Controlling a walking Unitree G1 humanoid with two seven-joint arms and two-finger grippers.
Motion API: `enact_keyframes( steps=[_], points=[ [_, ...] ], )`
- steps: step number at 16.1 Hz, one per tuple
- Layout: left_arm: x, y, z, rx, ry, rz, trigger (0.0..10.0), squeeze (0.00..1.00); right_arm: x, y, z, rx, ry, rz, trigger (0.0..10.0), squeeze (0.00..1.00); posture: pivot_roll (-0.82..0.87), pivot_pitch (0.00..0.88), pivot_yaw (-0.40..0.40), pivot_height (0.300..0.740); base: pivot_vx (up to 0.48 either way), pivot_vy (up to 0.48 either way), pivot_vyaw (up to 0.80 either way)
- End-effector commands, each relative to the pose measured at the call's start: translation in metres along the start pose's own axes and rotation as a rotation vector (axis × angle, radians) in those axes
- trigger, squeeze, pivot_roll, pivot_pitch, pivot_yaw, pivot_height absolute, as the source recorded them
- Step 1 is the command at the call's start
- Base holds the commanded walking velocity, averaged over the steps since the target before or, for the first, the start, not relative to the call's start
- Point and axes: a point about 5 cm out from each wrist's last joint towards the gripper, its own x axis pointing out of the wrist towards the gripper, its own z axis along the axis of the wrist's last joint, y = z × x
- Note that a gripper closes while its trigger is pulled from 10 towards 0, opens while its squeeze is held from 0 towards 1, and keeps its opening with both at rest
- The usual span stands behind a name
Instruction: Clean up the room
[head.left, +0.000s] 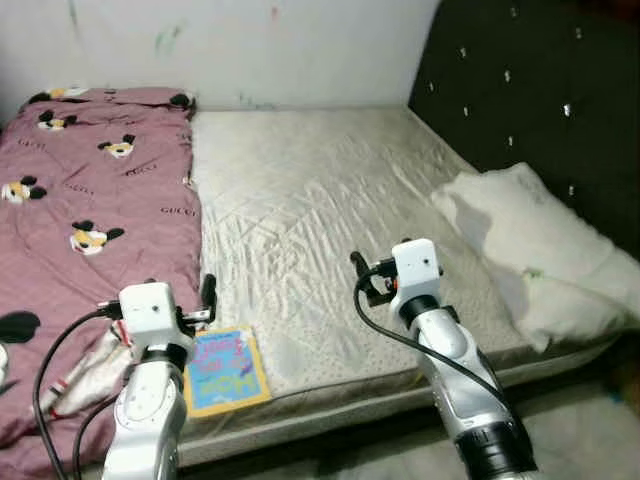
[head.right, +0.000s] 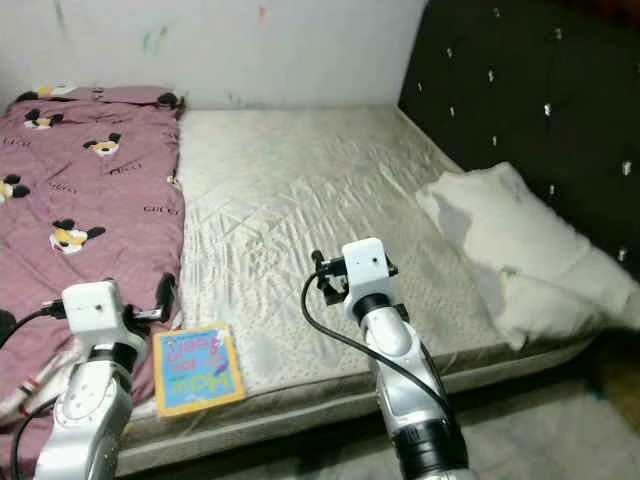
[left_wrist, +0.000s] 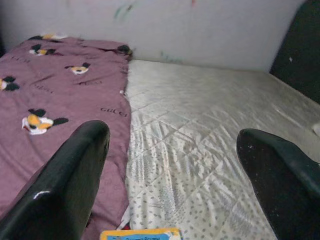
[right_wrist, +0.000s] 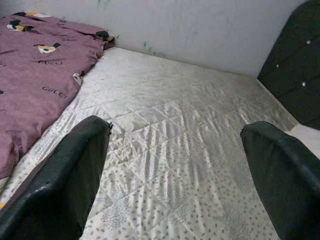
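Wrist views show both tools, left tool (left_wrist: 170, 165) and right tool (right_wrist: 175, 170), gaping wide (2 empty) above mattress (head.left: 300, 200).

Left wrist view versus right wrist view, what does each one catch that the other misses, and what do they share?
The left wrist view catches more of the top edge of the colourful book, lying by the maroon blanket's edge. The right wrist view catches more of the white pillow below the headboard. Both share the maroon blanket, the bare mattress, the wall, the dark headboard, and an open, empty tool: left tool, right tool.
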Motion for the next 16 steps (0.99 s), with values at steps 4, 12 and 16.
enact_keyframes(
  steps=[4, 12, 16],
  points=[
    [0.001, -0.002, 0.002, 0.026, -0.020, -0.014, 10.0, 0.00, 0.002, 0.006, 0.002, -0.017, -0.013, 0.036, 10.0, 0.00, 0.03, 0.000, -0.056, 0.740, 0.000, 0.000, 0.00],
    [0.007, -0.007, 0.005, 0.038, -0.039, -0.026, 10.0, 0.00, 0.014, 0.027, 0.008, -0.004, -0.054, 0.100, 10.0, 0.00, 0.05, 0.000, -0.028, 0.740, 0.000, 0.000, 0.25],
    [0.005, -0.001, -0.001, 0.070, -0.036, 0.017, 10.0, 0.00, 0.012, 0.036, -0.006, 0.012, -0.018, 0.131, 10.0, 0.00, 0.10, 0.000, -0.052, 0.740, 0.000, 0.000, 0.00]
  ],
)
